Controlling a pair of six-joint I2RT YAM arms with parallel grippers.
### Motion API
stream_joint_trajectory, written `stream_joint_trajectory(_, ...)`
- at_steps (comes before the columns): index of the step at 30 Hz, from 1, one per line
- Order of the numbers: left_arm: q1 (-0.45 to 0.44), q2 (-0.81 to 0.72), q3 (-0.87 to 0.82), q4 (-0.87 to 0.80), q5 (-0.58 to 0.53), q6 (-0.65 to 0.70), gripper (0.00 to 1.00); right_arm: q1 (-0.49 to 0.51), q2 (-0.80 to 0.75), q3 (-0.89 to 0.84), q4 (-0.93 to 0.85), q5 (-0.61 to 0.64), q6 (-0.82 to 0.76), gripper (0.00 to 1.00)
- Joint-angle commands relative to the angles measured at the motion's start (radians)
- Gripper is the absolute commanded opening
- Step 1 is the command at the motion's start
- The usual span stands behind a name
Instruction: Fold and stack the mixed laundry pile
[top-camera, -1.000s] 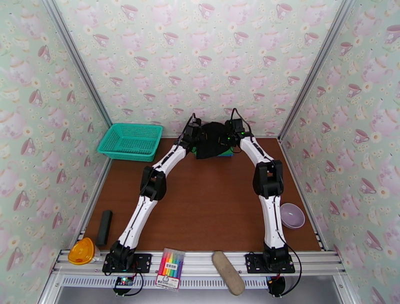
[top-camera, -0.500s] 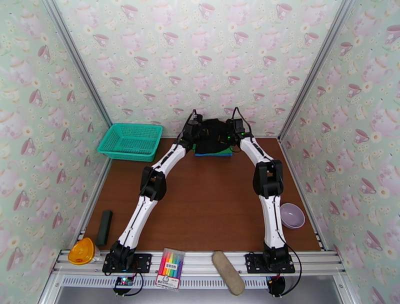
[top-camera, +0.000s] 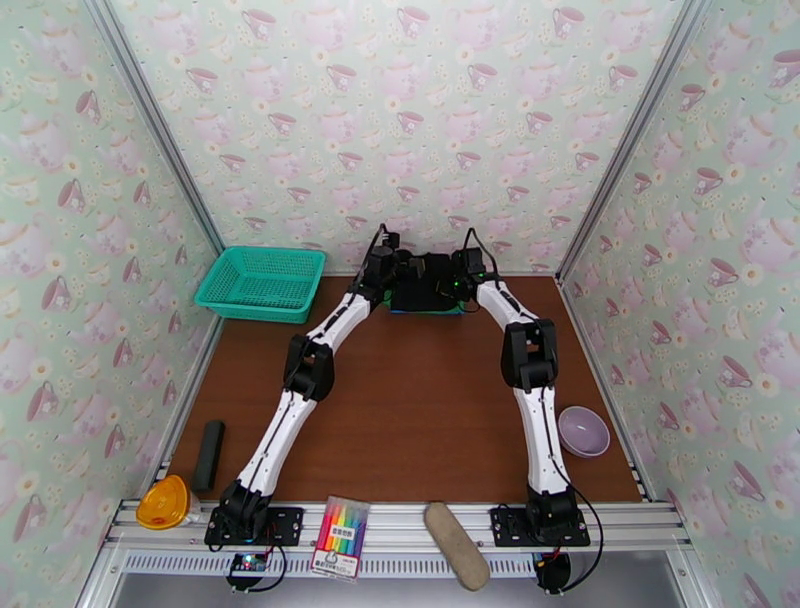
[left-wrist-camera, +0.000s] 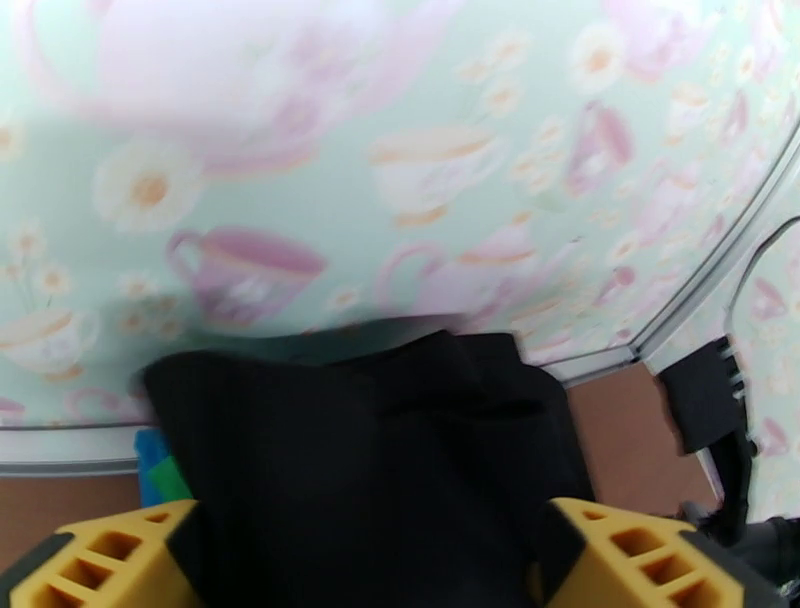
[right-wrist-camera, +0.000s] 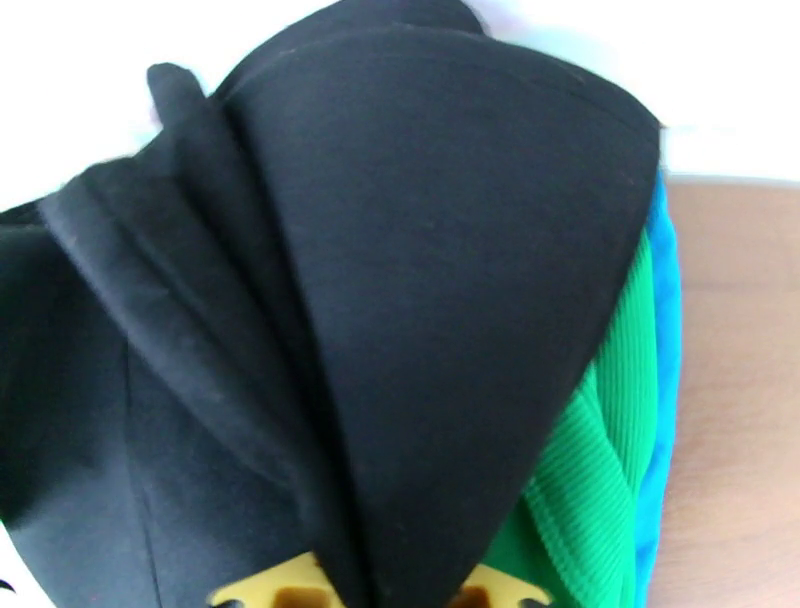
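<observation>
My left pincer (left-wrist-camera: 380, 565) stood wide open at the far edge of the table (top-camera: 420, 400). The black garment (left-wrist-camera: 370, 450) lay between its yellow fingers (left-wrist-camera: 110, 560), and nothing was held. My right pincer (right-wrist-camera: 385, 592) was only narrowly parted, with a fold of the black cloth running down between its tips. I could not tell whether it gripped that fold. The black garment lay on top of the stack by the back wall, with the green garment (right-wrist-camera: 580, 470) under it and the blue garment (right-wrist-camera: 660, 350) lowest, their edges showing along one side. The teal basket (top-camera: 262, 283) sat in the far left corner, apart from the stack.
</observation>
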Motion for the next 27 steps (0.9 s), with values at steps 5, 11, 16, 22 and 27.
stream_joint_trajectory(5, 0.007, -0.039, 0.033, 0.042, -0.065, 0.069, 1.0, -0.001, -0.011, 0.035, -0.044, 0.044, 0.011, 0.59)
stream_joint_trajectory(11, -0.017, -0.273, -0.173, 0.067, -0.195, 0.259, 1.0, -0.004, -0.149, -0.03, -0.064, 0.091, -0.023, 0.71)
stream_joint_trajectory(16, -0.046, -0.68, -0.662, 0.285, -0.214, 0.37, 1.0, -0.007, -0.484, -0.378, 0.104, 0.215, -0.067, 1.0)
stream_joint_trajectory(22, -0.046, -1.201, -1.251, 0.31, -0.388, 0.398, 1.0, -0.009, -1.006, -0.961, 0.351, 0.349, -0.179, 1.0)
stream_joint_trajectory(27, -0.016, -1.5, -1.744, 0.305, -0.625, 0.383, 1.0, -0.009, -1.362, -1.486, 0.632, 0.544, -0.199, 1.0)
